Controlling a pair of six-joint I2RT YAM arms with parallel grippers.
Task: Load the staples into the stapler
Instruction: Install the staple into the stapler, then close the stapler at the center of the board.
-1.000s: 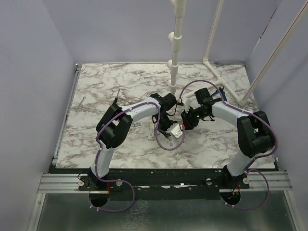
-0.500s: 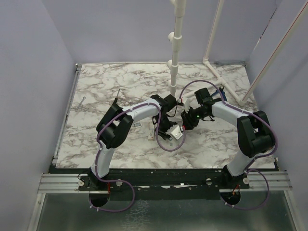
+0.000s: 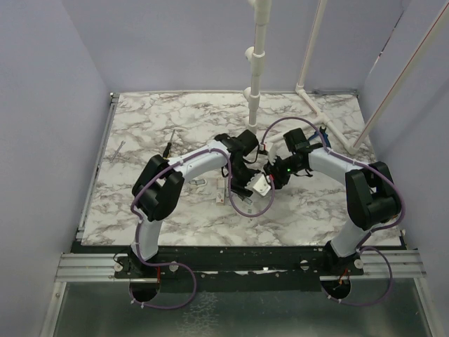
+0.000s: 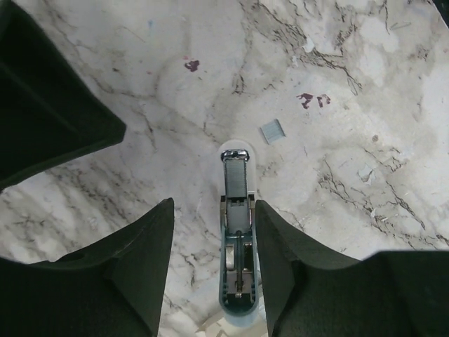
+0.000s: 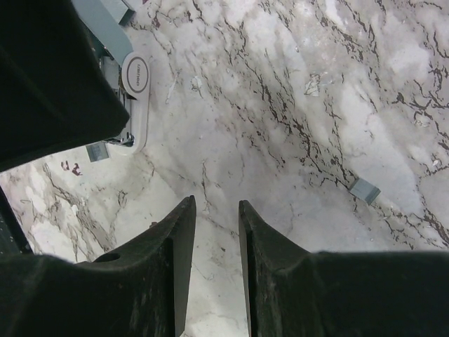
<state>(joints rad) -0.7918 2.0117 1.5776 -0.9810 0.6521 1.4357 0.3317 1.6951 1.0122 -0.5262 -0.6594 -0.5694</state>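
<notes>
The stapler is lying mid-table with its metal channel showing, between the parted fingers of the left gripper, which is standing open and holding nothing. The staples are lying just beside its head on the marble table, near red marks. The right gripper is hovering just right of it, jaws narrowly parted and empty; the oval label is showing a brand name.

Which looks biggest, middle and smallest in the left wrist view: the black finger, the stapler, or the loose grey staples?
1. left gripper's finger, though it sits nearest the camera, which makes it look bigger.
2. stapler.
3. staples, clearly smallest.
</notes>
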